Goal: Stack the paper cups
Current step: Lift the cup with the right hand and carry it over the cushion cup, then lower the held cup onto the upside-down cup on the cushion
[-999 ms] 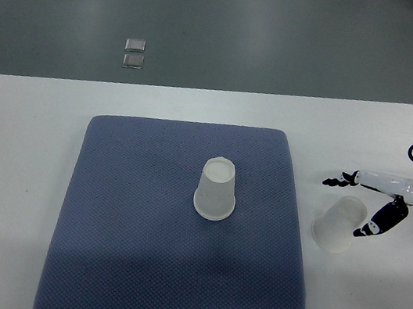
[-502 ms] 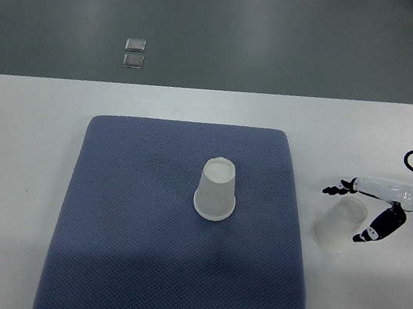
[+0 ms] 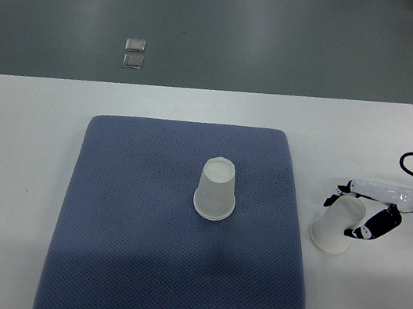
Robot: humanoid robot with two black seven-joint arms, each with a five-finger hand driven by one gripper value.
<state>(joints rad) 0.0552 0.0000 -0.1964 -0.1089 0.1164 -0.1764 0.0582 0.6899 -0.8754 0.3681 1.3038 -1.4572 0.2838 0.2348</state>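
On the white desk (image 3: 21, 171), a paper cup (image 3: 334, 227) stands upside down just off the right edge of the blue mat (image 3: 134, 253), mouth down on the desk. The right hand (image 3: 359, 216) has its dark-tipped fingers (image 3: 373, 226) set around the cup's closed end, one group on each side. They look to be touching it, but whether they truly grip it cannot be told from this steep view. The second cup (image 3: 216, 190) stands upside down near the middle of the mat, well apart from the first. The left hand is not visible.

The main risk is the cup itself: thin, light and standing on its rim, it will likely tip or skid away if the fingers press unevenly, and too hard a squeeze would probably crumple it. A hold this near the base may also let the wide mouth swing during the lift, so it could catch the second cup and knock it over rather than slide down over it.

Little obstructs the way. The mat's raised edge lies between the two cups and could snag a low carry. Two small clear squares (image 3: 134, 54) sit on the grey floor beyond the desk, out of the way.
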